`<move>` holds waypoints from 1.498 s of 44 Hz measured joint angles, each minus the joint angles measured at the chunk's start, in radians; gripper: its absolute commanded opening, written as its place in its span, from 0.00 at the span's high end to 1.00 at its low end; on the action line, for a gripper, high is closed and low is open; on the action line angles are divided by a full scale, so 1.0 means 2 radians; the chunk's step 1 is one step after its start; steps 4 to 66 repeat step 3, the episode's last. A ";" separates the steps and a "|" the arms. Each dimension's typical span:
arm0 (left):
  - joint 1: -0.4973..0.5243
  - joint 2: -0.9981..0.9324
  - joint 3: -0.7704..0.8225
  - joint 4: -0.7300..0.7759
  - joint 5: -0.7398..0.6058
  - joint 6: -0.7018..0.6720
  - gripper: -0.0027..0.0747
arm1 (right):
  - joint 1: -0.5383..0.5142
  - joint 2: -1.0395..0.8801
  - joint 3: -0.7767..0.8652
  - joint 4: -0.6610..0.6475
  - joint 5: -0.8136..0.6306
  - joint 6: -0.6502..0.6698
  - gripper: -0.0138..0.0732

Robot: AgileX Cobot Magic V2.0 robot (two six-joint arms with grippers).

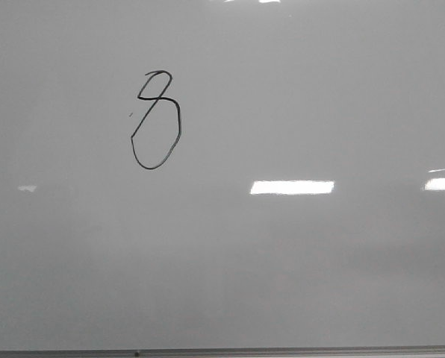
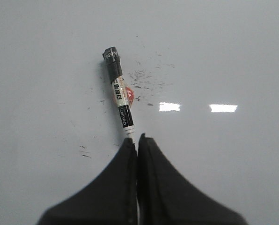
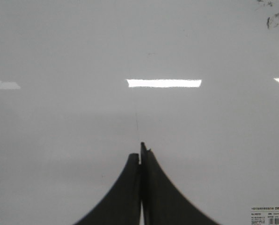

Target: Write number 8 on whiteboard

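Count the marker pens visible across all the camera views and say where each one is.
1. A white-barrelled marker pen with a black cap is clamped in the left gripper, over the glossy pale whiteboard. The right gripper holds none.

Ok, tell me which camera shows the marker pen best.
The left wrist view: the marker pen runs full length, cap to label, its end pinched in the shut left claw. The front and right wrist views show no pen, only whiteboard.

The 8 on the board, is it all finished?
Looks finished: the 8 stands on the whiteboard, both loops drawn. The left gripper holds the marker, cap end away. The right gripper is shut and empty. Perhaps only putting the marker down remains.
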 measured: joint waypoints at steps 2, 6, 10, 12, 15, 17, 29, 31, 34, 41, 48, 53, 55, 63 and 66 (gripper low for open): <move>0.000 0.000 0.000 0.000 0.000 0.000 0.99 | 0.000 0.000 0.000 0.000 0.000 0.000 0.92; 0.000 0.000 0.000 0.000 0.000 0.000 0.99 | 0.000 0.000 0.000 0.000 0.000 0.000 0.92; 0.000 0.000 0.000 0.000 0.000 0.000 0.99 | 0.000 0.000 0.000 0.000 0.000 0.000 0.92; 0.000 0.000 0.000 0.000 0.000 0.000 0.99 | 0.000 0.000 0.000 0.000 0.000 0.000 0.92; 0.000 0.000 0.000 0.000 0.000 0.000 0.99 | 0.000 0.000 0.000 0.000 0.000 0.000 0.92; 0.000 0.000 0.000 0.000 0.000 0.000 0.99 | 0.000 0.000 0.000 0.000 0.000 0.000 0.92; 0.000 0.000 0.000 0.000 0.000 0.000 0.99 | 0.000 0.000 0.000 0.000 0.000 0.000 0.92; 0.000 0.000 0.000 0.000 0.000 0.000 0.99 | 0.000 0.000 0.000 0.000 0.000 0.000 0.92; 0.000 0.000 0.000 0.000 0.000 0.000 0.99 | 0.000 0.000 0.000 0.000 0.000 0.000 0.92; 0.000 0.000 0.000 0.000 0.000 0.000 0.99 | 0.000 0.000 0.000 0.000 0.000 0.000 0.92; 0.000 0.000 0.000 0.000 0.000 0.000 0.99 | 0.000 0.000 0.000 0.000 0.000 0.000 0.92; 0.000 0.000 0.000 0.000 0.000 0.000 0.99 | 0.000 0.000 0.000 0.000 0.000 0.000 0.92; 0.000 0.000 0.000 0.000 0.000 0.000 0.99 | 0.000 0.000 0.000 0.000 0.000 0.000 0.92; 0.000 0.000 0.000 0.000 0.000 0.000 0.99 | 0.000 0.000 0.000 0.000 0.000 0.000 0.92; 0.000 0.000 0.000 0.000 0.000 0.000 0.99 | 0.000 0.000 0.000 0.000 0.000 0.000 0.92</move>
